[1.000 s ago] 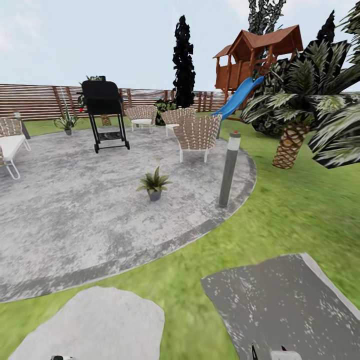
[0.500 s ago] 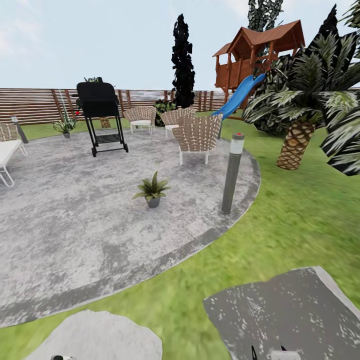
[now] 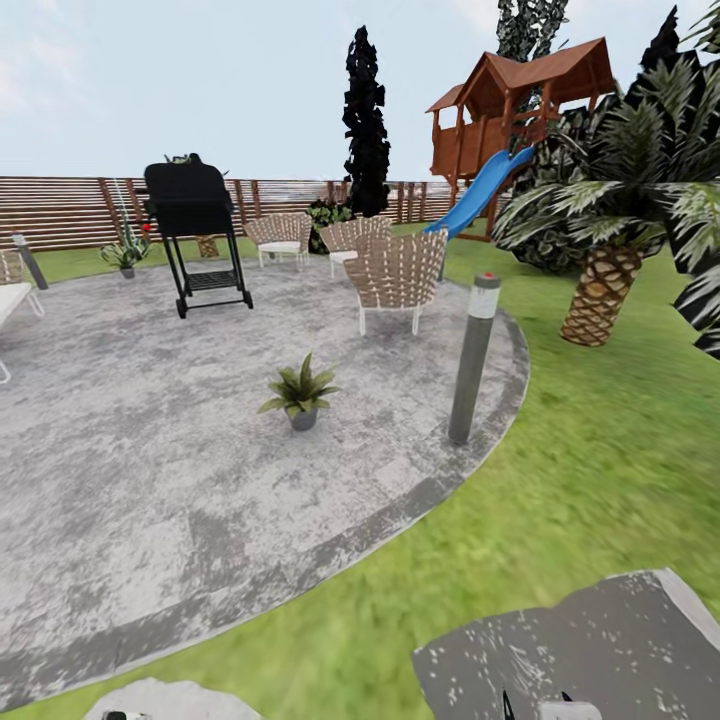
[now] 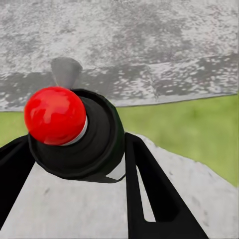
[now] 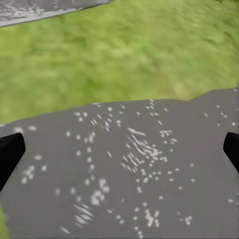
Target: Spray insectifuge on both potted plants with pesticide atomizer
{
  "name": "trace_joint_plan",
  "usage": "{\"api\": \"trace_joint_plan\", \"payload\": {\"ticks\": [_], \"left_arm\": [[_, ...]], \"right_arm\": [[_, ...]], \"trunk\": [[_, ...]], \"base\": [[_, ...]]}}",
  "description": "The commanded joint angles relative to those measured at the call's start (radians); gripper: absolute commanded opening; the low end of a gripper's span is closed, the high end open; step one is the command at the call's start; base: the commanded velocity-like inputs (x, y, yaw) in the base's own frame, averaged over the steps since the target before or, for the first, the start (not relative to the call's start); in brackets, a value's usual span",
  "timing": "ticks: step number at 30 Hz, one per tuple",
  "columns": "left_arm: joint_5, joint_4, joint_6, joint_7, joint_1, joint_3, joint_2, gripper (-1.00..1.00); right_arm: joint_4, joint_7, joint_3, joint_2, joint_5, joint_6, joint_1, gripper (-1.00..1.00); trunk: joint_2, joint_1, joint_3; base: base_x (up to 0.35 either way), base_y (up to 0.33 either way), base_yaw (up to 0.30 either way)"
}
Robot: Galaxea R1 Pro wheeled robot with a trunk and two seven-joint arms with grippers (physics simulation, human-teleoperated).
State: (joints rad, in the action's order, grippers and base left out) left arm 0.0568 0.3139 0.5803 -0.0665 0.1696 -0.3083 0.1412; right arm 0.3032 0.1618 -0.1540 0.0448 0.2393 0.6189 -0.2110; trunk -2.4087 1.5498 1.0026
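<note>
In the left wrist view my left gripper (image 4: 74, 147) is shut on the pesticide atomizer (image 4: 94, 144), a dark round-bodied bottle with a red ball on top and a grey nozzle, held between the two black fingers (image 4: 149, 184). My right gripper (image 5: 119, 149) is open with nothing between its fingers, hanging over a dark speckled slab (image 5: 134, 179). One potted plant (image 3: 298, 392), a low green rosette in a small grey pot, stands on the round grey patio (image 3: 150, 450) ahead, well beyond both grippers.
A grey bollard lamp (image 3: 473, 358) stands at the patio's right edge. Behind the plant are a black grill (image 3: 195, 235) and wicker chairs (image 3: 397, 275). A palm (image 3: 610, 230) and a playhouse with a blue slide (image 3: 480, 190) lie to the right. A tall-leaved pot (image 3: 124, 256) sits by the fence.
The whole head view has shifted: the stepping stones slid toward the bottom edge and the patio came closer, so the camera moved forward. The things themselves have not moved.
</note>
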Motion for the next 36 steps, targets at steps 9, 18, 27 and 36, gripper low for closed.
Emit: {"api": "trace_joint_plan", "payload": {"ticks": [9, 18, 27, 36], "left_arm": [[0.006, -0.001, 0.003, -0.007, 0.001, -0.002, 0.0, -1.0], [0.006, -0.001, 0.003, -0.007, 0.001, -0.002, 0.0, -1.0], [0.006, 0.02, 0.001, -0.012, 0.001, -0.002, 0.0, -1.0], [-0.002, 0.023, 0.002, -0.022, 0.001, 0.005, -0.019, -1.0]], "right_arm": [[-0.001, 0.005, -0.004, 0.0, 0.011, 0.002, -0.001, 1.0], [-0.001, 0.005, -0.004, -0.001, 0.011, 0.002, -0.001, 1.0], [-0.011, 0.007, -0.008, 0.001, 0.01, 0.001, -0.001, 1.0], [-0.024, 0.006, -0.008, -0.002, 0.01, 0.001, -0.001, 1.0]], "trunk": [[0.0, 0.0, 0.001], [0.0, 0.0, 0.001], [0.0, 0.0, 0.001], [0.0, 0.0, 0.001]], "base": [[0.339, 0.0, 0.0], [0.339, 0.0, 0.008], [0.339, 0.0, 0.106], [0.339, 0.0, 0.003]]}}
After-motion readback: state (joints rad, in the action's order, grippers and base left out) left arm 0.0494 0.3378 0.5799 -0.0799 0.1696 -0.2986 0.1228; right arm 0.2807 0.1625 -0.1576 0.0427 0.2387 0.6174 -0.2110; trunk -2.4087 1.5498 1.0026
